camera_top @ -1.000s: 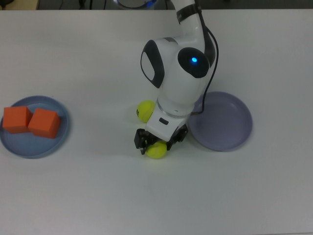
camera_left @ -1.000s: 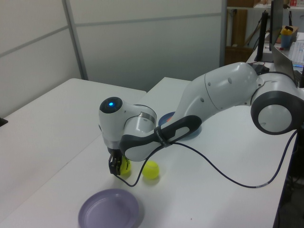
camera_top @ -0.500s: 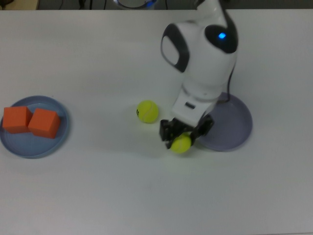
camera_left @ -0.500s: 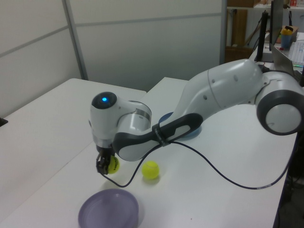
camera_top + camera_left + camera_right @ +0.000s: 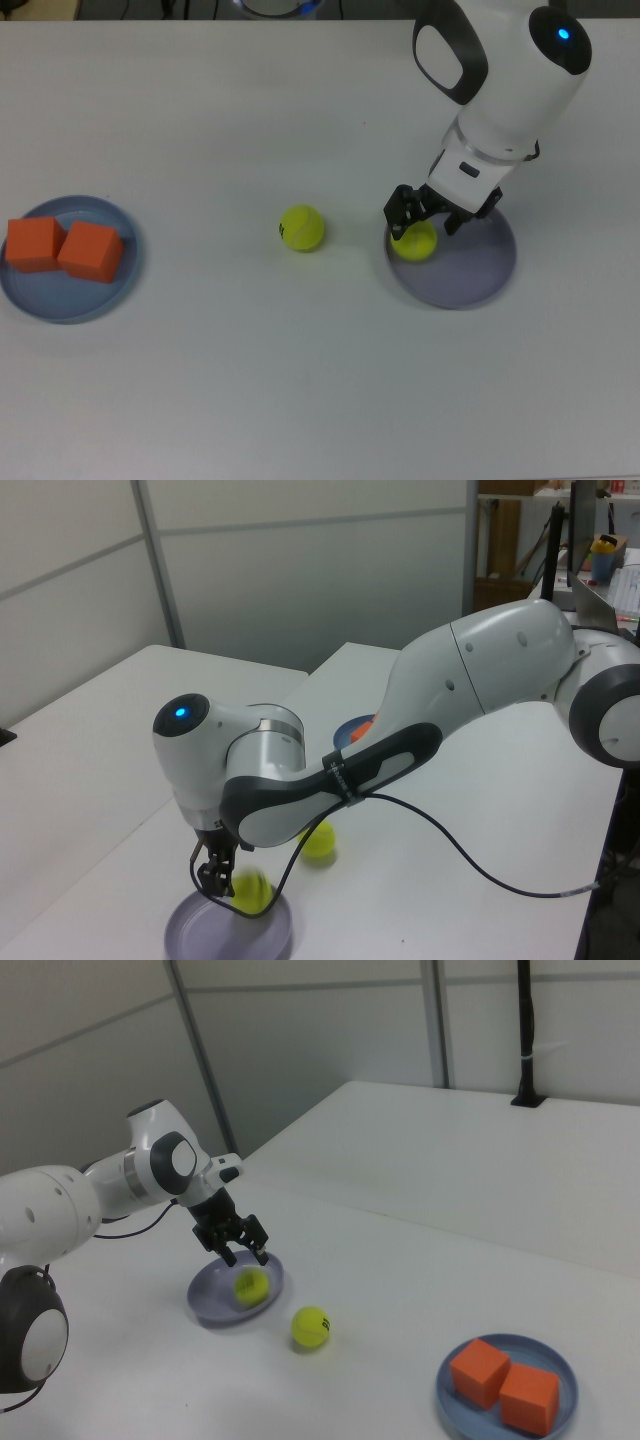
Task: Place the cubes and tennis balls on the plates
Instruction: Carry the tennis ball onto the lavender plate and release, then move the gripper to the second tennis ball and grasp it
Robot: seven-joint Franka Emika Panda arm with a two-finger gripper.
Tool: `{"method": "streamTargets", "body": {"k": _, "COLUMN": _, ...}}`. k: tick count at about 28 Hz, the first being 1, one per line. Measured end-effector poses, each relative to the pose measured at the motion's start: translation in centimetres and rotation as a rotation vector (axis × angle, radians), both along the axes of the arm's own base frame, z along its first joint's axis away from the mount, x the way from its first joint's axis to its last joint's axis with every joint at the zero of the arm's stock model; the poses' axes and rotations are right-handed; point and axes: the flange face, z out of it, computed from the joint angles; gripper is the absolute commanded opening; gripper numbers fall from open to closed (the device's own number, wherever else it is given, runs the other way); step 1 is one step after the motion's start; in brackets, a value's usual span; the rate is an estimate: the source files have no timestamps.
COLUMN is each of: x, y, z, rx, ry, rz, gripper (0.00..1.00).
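One tennis ball (image 5: 415,243) lies on the left part of the lavender plate (image 5: 472,270), just under my open gripper (image 5: 428,222). In the right view this ball (image 5: 250,1286) rests inside the plate (image 5: 205,1300), below the spread fingers, apart from them. The other tennis ball (image 5: 302,227) sits on the table to the top view's left of that plate. Two orange cubes (image 5: 35,243) (image 5: 92,252) lie side by side on the light blue plate (image 5: 60,300) at the top view's far left.
The white robot arm (image 5: 510,80) reaches in from the top view's upper right, with its black cable (image 5: 470,865) trailing over the table. In the left view the arm's body hides most of the blue plate (image 5: 345,730).
My gripper carried the ball to the top view's right, from beside the other ball to over the lavender plate. It has opened and the ball has dropped onto the plate.
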Motion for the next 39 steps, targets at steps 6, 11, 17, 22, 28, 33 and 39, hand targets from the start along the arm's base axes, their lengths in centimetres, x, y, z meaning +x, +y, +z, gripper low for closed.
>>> {"method": "streamTargets", "body": {"k": 6, "x": 0.4, "y": -0.4, "z": 1.1, "rx": 0.01, "ry": -0.017, "rz": -0.028, "gripper": 1.0}}
{"method": "streamTargets", "body": {"k": 11, "x": 0.5, "y": -1.6, "z": 3.6, "rx": -0.016, "ry": -0.014, "rz": -0.051, "gripper": 1.0}}
{"method": "streamTargets", "body": {"k": 17, "x": 1.5, "y": -7.3, "z": 4.5, "rx": -0.128, "ry": 0.069, "rz": -0.103, "gripper": 1.0}}
{"method": "streamTargets", "body": {"k": 22, "x": 2.9, "y": -12.4, "z": 2.2, "rx": -0.188, "ry": 0.144, "rz": -0.141, "gripper": 1.0}}
{"method": "streamTargets", "body": {"k": 28, "x": 3.3, "y": -15.3, "z": -1.5, "rx": -0.218, "ry": 0.213, "rz": -0.166, "gripper": 1.0}}
{"method": "streamTargets", "body": {"k": 33, "x": 3.0, "y": -15.1, "z": -3.5, "rx": -0.232, "ry": 0.245, "rz": -0.159, "gripper": 1.0}}
{"method": "streamTargets", "body": {"k": 39, "x": 2.8, "y": -14.9, "z": -5.8, "rx": -0.244, "ry": 0.276, "rz": -0.151, "gripper": 0.91}}
